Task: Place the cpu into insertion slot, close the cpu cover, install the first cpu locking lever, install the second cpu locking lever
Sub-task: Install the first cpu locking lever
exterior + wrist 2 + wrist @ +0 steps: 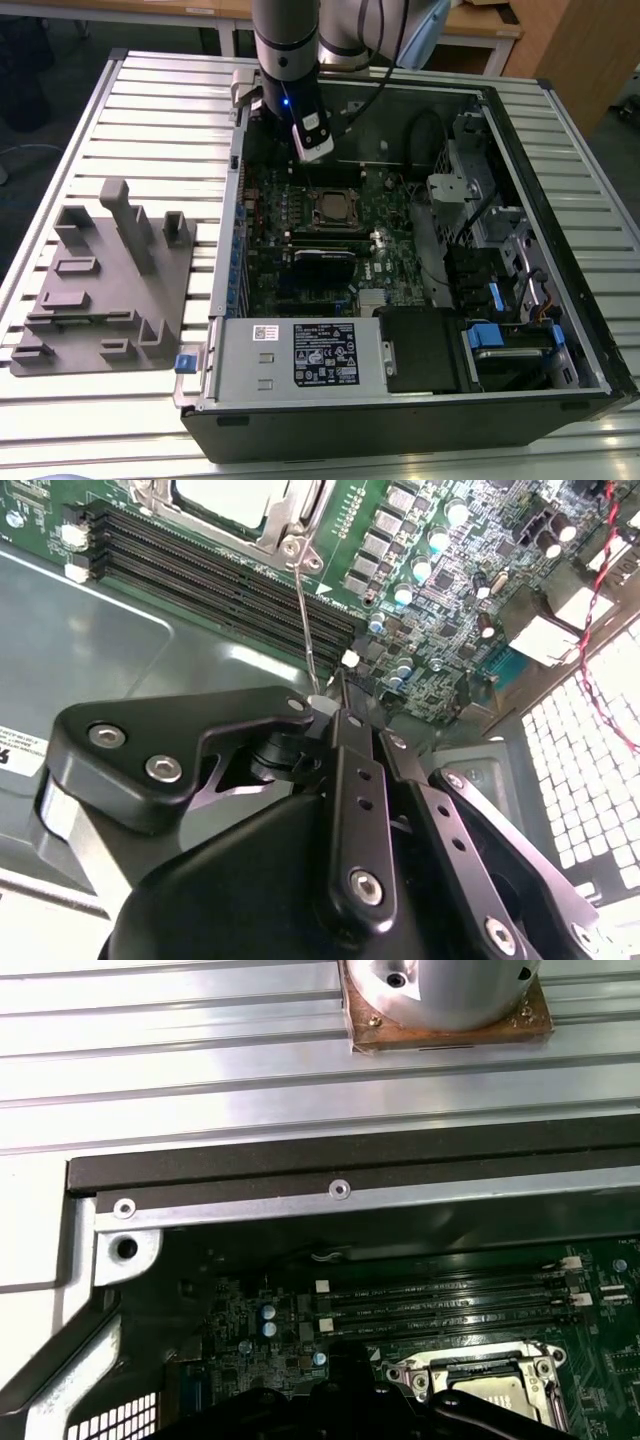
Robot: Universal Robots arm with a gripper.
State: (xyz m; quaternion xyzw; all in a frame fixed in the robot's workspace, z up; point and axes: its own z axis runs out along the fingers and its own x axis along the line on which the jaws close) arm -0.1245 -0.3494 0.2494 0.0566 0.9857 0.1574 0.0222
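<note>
Black two-finger gripper (335, 697) is clenching the tip of a thin silvery wire locking lever (305, 620), hovering on the far side of the green circuit board (385, 215). Flat silvery-grey square cpu (330, 208) is sitting in the dark square insertion slot (331, 196), with the thin silvery frame-shaped cpu cover (300, 518) lying over it.

The cpu (331, 207), square and silvery-grey, lies flat in the insertion slot (311, 210), mid-board on the green circuit board (390, 215). The cpu cover (300, 520), a thin metal frame, lies shut around it. A thin wire locking lever (305, 610) stands off from one corner.
</note>
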